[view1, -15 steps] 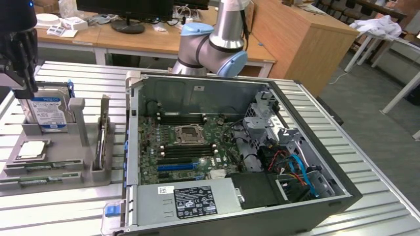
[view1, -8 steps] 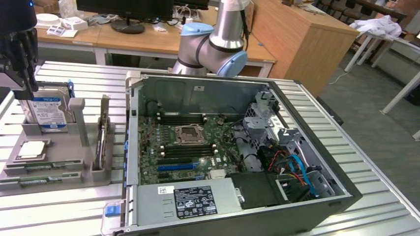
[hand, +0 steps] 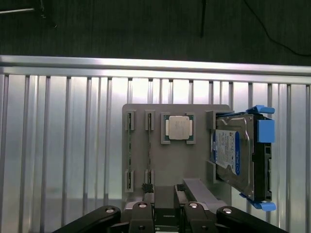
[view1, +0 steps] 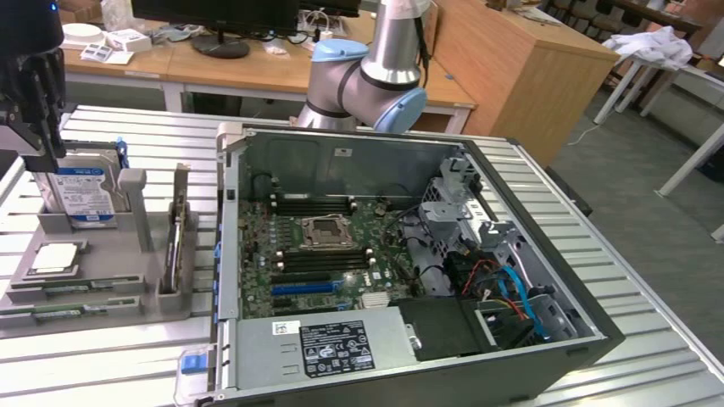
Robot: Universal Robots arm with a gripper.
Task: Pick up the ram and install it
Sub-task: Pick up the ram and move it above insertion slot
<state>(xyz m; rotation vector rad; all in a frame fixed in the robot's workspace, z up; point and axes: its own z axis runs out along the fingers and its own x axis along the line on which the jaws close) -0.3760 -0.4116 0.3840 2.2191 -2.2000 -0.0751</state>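
pincer [hand: 164, 189]: open, nothing between the fingertips, pointing straight down at gray tray [hand: 175, 162]
ram [hand: 149, 150]: on edge in a tray slot, just below pincer, near end beside one fingertip; twin stick [hand: 129, 150] one slot farther from pincer
handling: likely light, stiff, thin; chips and contacts fragile
grip spot: probably the flat faces at mid-length, gentle squeeze
arm [view1: 385, 51]: shoulder behind computer case [view1: 571, 314], wrist out over tabletop [view1: 147, 136]
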